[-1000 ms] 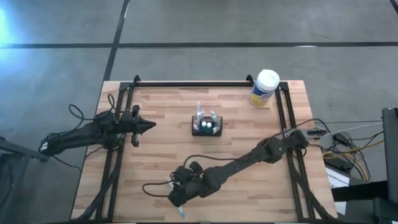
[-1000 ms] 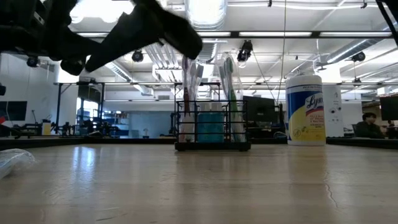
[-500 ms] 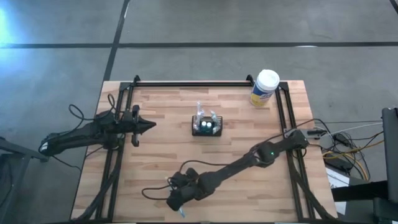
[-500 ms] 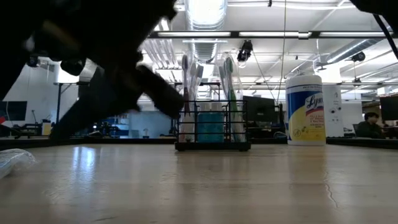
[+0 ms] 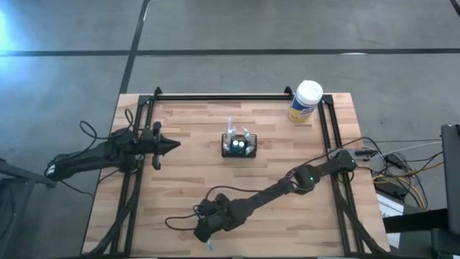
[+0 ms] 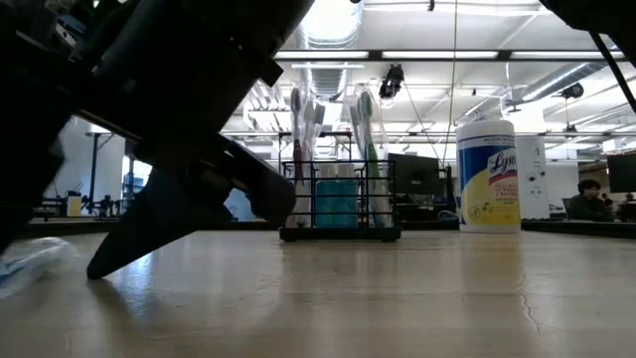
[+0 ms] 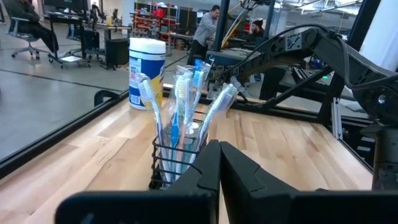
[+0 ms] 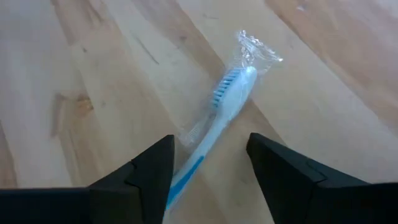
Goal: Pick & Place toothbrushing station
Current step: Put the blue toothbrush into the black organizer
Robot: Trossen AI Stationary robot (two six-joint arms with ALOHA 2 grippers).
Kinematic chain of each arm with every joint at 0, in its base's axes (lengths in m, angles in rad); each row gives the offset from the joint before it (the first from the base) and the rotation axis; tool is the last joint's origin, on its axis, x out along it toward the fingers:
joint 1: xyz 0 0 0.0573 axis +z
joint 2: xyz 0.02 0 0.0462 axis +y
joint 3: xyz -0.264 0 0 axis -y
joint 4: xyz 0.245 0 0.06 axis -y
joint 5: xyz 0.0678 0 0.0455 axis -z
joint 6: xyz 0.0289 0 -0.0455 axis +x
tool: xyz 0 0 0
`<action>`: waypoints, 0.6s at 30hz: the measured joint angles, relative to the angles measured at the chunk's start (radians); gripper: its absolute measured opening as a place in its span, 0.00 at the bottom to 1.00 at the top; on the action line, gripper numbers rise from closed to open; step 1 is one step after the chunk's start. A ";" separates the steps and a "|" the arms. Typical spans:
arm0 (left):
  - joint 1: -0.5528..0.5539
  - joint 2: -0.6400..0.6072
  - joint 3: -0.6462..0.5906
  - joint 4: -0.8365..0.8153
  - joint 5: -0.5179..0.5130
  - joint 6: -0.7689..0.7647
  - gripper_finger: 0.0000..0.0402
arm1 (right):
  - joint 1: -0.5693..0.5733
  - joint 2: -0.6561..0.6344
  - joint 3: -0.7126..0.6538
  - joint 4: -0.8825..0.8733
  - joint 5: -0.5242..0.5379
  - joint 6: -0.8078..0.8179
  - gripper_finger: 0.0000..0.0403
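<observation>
Right claw (image 8: 208, 171) is low near the worktop's (image 5: 287, 216) front edge, jaws spread astride a wrapped toothbrush (image 8: 217, 118) lying flat, apparently lined up for a pinch. Left claw (image 5: 175, 144) is shut and empty, parked by the left side. Toothbrushing station (image 5: 239, 145) stands mid-worktop, well apart, with open wood between. Canister (image 5: 306, 101) sits at the far right corner.

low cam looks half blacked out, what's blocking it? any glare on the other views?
Low view: right arm sits close to the lens, a dark backlit silhouette over the left half; ceiling lights blow out, holder stays readable. High view: even light, bright patch at the floor's top left corner. Right wrist view: wrapper on the toothbrush glints, no harsh shadow. Left wrist view: background soft.
</observation>
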 joint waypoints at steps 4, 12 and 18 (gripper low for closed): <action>0.000 0.000 0.000 -0.003 0.000 0.000 0.02 | 0.000 -0.001 -0.003 -0.011 0.009 0.002 0.41; 0.000 0.000 0.000 -0.005 0.000 0.000 0.03 | -0.002 0.003 0.039 -0.053 0.024 -0.040 0.07; 0.000 0.000 0.000 -0.013 0.000 0.000 0.02 | 0.006 -0.020 0.057 -0.076 0.041 -0.108 0.04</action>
